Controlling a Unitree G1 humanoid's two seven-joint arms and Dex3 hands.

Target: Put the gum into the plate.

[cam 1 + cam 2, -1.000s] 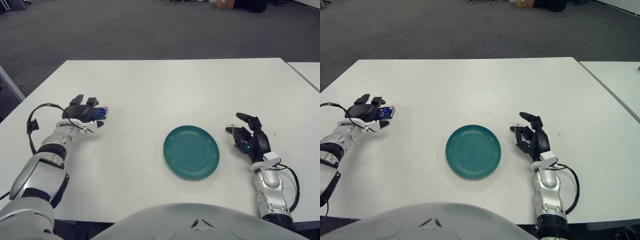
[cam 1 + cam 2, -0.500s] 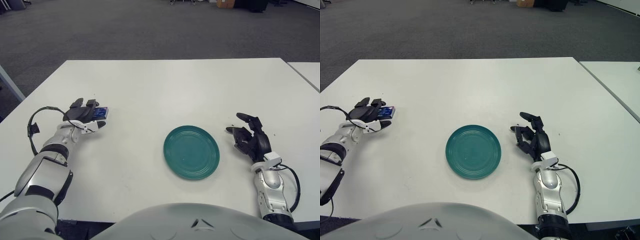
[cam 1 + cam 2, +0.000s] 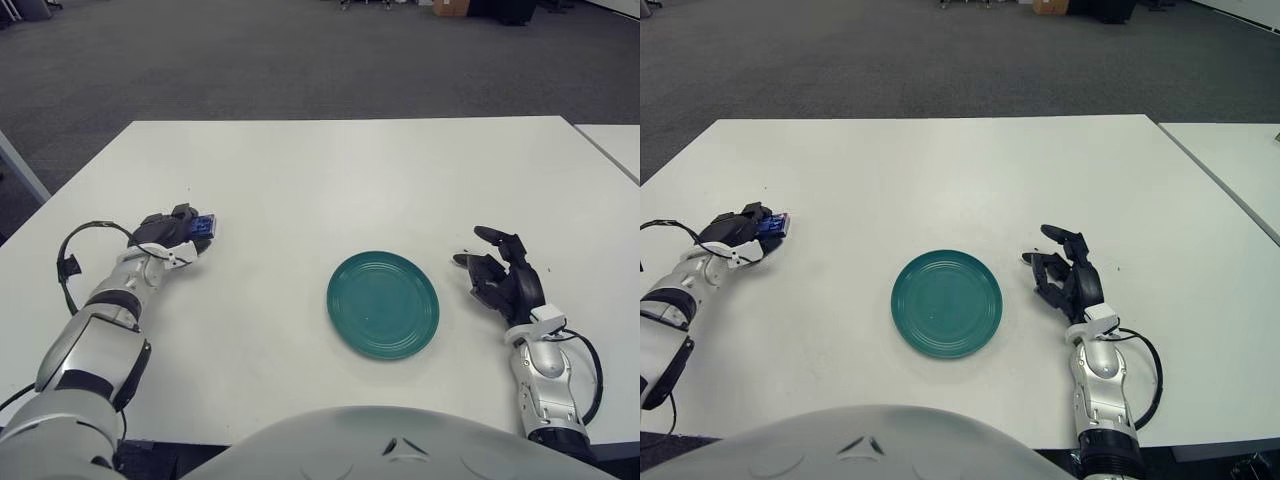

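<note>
In left hand [image 3: 170, 232]: blue gum [image 3: 204, 224].

One round teal ceramic plate [image 3: 383, 304] sits on one large white rectangular table [image 3: 340, 170]. One small blue packet of gum [image 3: 203, 224] is present. Two robot hands show: one left hand [image 3: 168, 233] with dark fingers [image 3: 184, 211] and one right hand [image 3: 502, 283]. The edge of one second white table [image 3: 615, 140] shows at the far right.
</note>
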